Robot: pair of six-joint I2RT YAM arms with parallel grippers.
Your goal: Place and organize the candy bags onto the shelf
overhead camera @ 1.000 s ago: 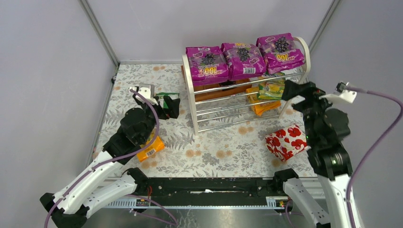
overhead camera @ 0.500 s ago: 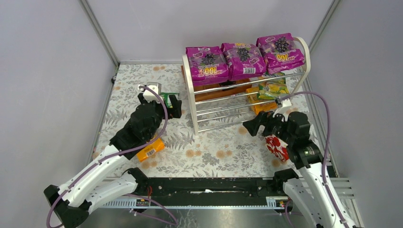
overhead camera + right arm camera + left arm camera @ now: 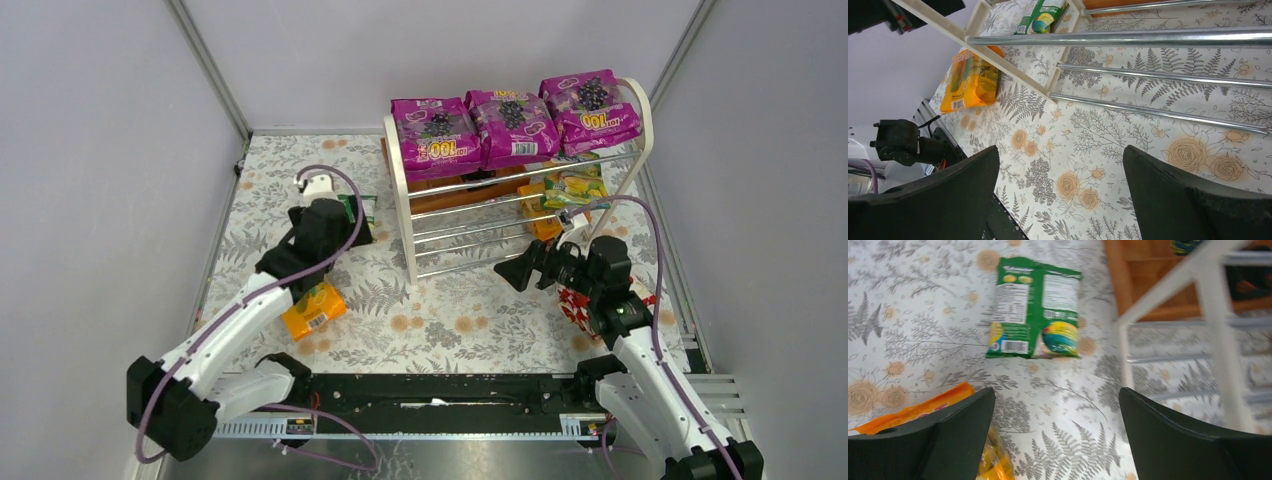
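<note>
The right arm has moved the most. A second ago it was up high, with the right gripper (image 3: 1060, 167) at the right end of the shelf (image 3: 397, 185). Now it has come down and back. It is bent low in front of the shelf and points toward the left edge of the table (image 3: 450, 320). Its fingers are spread wide and hold nothing. Under them are only the table and the shelf's bottom rods. The arm now hides part of the red heart package (image 3: 577, 305) near the right edge.

The left arm has come down lower and is stretched out long. The left gripper (image 3: 1055, 412) hangs by the green bag (image 3: 1033, 315). Its fingers are wide apart too, and empty. The bag lies ahead of them, not between them. It lies flat just beside the shelf's left end, in the same spot as before. The orange bag (image 3: 313, 311) lies nearer the left edge, beside the middle of the arm. More of it shows now that the arm has moved off it.

The shelf stands in the far right corner. Three purple bags (image 3: 514, 125) lie side by side on its top rods. A green-yellow bag (image 3: 572, 188) and a second orange bag (image 3: 545, 228) lie on lower rods at the right end. None of these has moved. A brown tray (image 3: 455, 192) shows behind the rods.
</note>
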